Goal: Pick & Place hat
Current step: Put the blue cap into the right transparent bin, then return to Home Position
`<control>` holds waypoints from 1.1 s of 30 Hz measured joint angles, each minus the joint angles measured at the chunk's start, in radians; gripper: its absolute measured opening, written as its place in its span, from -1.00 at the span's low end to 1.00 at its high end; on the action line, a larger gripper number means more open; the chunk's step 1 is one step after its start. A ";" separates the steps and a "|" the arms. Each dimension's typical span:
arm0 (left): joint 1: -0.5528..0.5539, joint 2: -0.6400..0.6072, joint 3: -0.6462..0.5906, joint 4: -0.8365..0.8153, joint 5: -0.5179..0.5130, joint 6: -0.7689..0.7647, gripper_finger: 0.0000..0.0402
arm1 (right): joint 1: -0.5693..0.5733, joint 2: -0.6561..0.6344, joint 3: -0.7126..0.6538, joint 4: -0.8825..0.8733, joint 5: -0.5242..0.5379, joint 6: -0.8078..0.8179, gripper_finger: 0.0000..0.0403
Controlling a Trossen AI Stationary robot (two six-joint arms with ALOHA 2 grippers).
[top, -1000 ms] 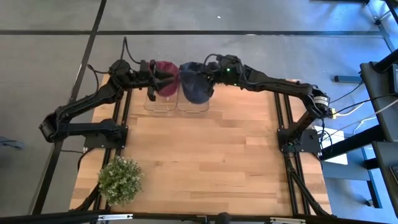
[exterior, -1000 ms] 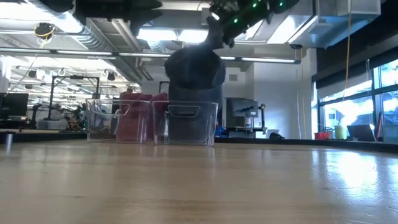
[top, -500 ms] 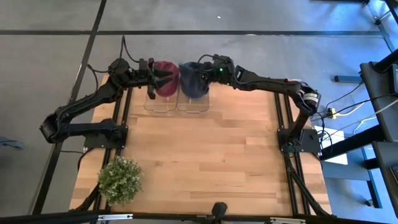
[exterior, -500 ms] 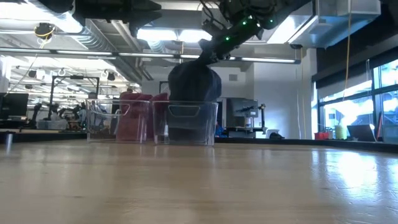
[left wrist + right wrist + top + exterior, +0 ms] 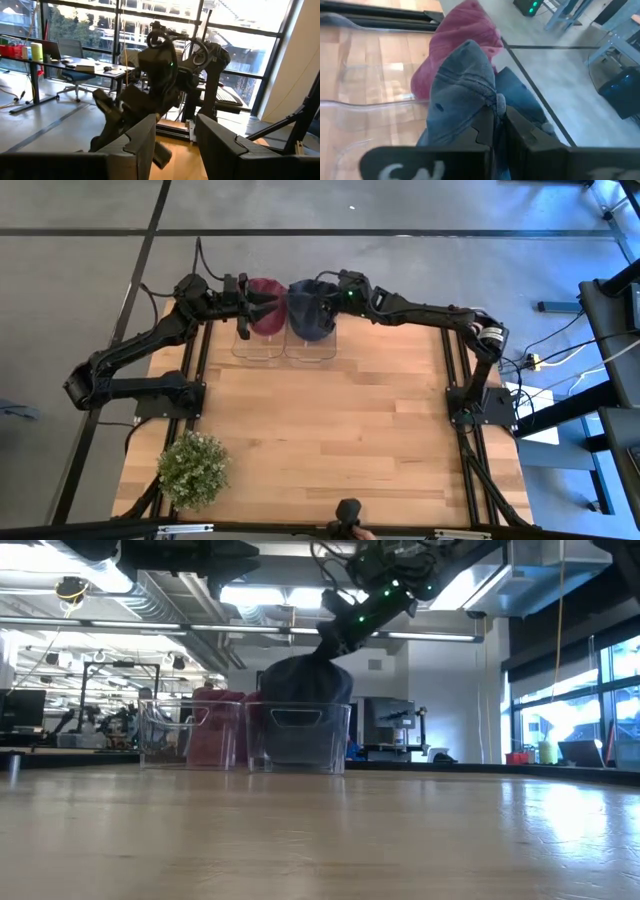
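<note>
From above, the blue hat (image 5: pixel 311 308) sits in the right clear bin (image 5: pixel 310 348), maroon hat (image 5: pixel 266 304) in the neighbouring left clear bin (image 5: pixel 257 347); right gripper (image 5: pixel 496 116) pinches the blue hat's crown; left gripper (image 5: pixel 175 140) hangs spread apart; no legible writing.

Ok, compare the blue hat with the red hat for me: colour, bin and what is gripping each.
Colour: the blue hat is dark denim blue; the red hat is maroon.
Bin: the blue hat sits in the right clear bin; the red hat sits in the left clear bin.
Grip: the right claw is shut on the blue hat's crown; the left claw is at the red hat, open.
Shared: both are soft fabric and bulge above their bins' rims.
</note>
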 joint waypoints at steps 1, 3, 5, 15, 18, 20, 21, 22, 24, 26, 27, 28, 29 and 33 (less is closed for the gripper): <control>0.000 0.000 0.000 0.000 0.000 0.000 -0.32 | 0.000 0.008 0.000 0.005 0.000 -0.010 -0.87; 0.000 0.000 0.000 0.000 0.000 0.000 -0.32 | 0.000 0.020 0.000 0.011 0.002 -0.024 -0.87; 0.000 0.000 0.000 0.000 0.000 0.000 -0.32 | -0.001 0.028 0.000 0.015 0.013 -0.053 -0.86; 0.000 0.000 0.000 0.000 0.000 0.000 -0.32 | 0.000 0.026 0.000 0.038 0.054 -0.209 -0.48; 0.001 0.000 0.000 0.000 0.000 0.003 -0.32 | 0.000 0.026 0.006 0.049 0.089 -0.228 -0.29; 0.012 0.000 0.000 0.000 0.000 0.018 -0.32 | 0.003 0.026 0.032 0.047 0.150 -0.227 -0.17; 0.022 -0.001 0.000 -0.001 0.000 0.022 -0.32 | 0.009 0.026 0.051 0.045 0.187 -0.227 -0.12; 0.034 -0.001 0.000 -0.004 0.001 0.022 -0.32 | 0.016 0.024 0.070 0.037 0.233 -0.229 -0.08; 0.062 -0.015 0.000 -0.036 0.015 -0.023 -0.32 | 0.036 -0.001 0.097 -0.047 0.321 -0.220 -0.02; 0.096 -0.046 0.000 -0.091 0.049 -0.028 -0.32 | 0.058 -0.052 0.101 -0.153 0.322 -0.160 0.02; 0.112 -0.067 0.000 -0.126 0.076 -0.003 -0.32 | 0.064 -0.090 0.086 -0.202 0.272 -0.119 0.03; 0.125 -0.089 0.000 -0.162 0.093 0.026 -0.32 | 0.068 -0.130 0.066 -0.242 0.198 -0.076 0.03; 0.135 -0.114 0.000 -0.204 0.103 0.041 -0.32 | 0.069 -0.172 0.038 -0.263 0.107 -0.034 0.04; 0.161 -0.227 0.000 -0.360 0.061 0.070 -0.32 | 0.065 -0.369 -0.157 -0.272 -0.170 0.100 0.04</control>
